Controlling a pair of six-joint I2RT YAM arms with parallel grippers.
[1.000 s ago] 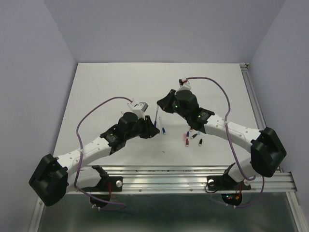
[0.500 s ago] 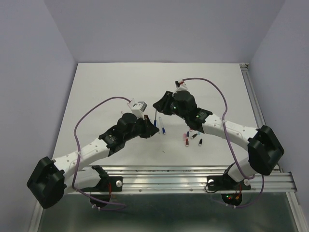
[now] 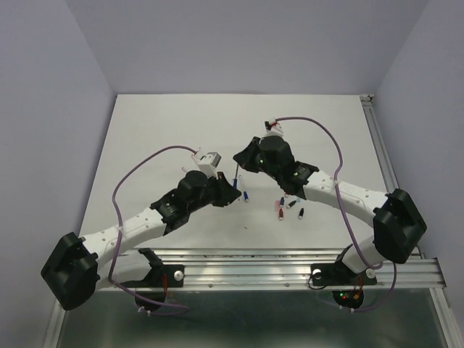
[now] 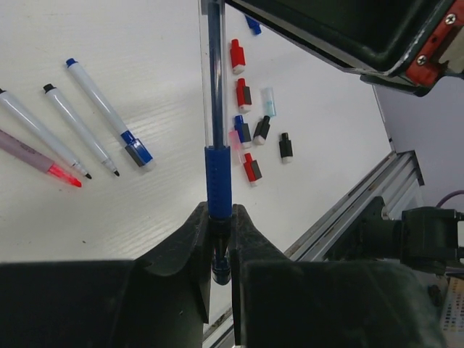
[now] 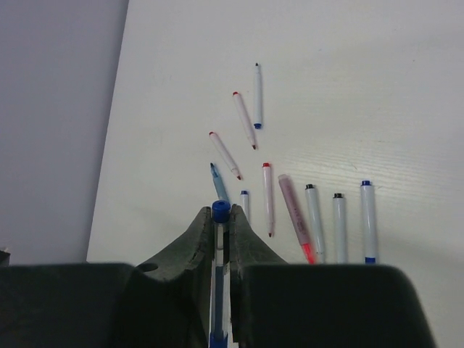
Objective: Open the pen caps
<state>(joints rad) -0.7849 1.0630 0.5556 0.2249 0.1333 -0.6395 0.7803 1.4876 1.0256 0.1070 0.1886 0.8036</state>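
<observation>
Pen [image 4: 217, 170], clear barrel with a blue sleeve: pinched in the left claw [image 4: 219, 214], whose fingers are closed on it just below the sleeve. The barrel runs up and out of the top of that view. A dark blue nub sits deep between the fingers; cap or tip, can't tell. Right claw [image 5: 220, 213] is closed likewise on a clear pen [image 5: 220, 246], its round blue end [image 5: 220, 209] poking just past the fingertips. Whether both claws hold one and the same pen, can't tell. In the top view the two claws meet nearly tip to tip over the middle of the white surface [image 3: 159, 138]. Caps [image 4: 243, 93] lie loose in a small cluster on the surface beyond the left claw: several red, two black, two blue, one pale and clear; some touch, others lie just apart. In the top view the cluster lies near the right forearm. Loose pens [image 5: 339, 217] lie flat farther out: three side by side with a pink marker [image 5: 293, 214] next to them, more scattered at angles beyond. The left wrist view shows a few of these, two with fine tips bare, one with a broad blue end piece.
</observation>
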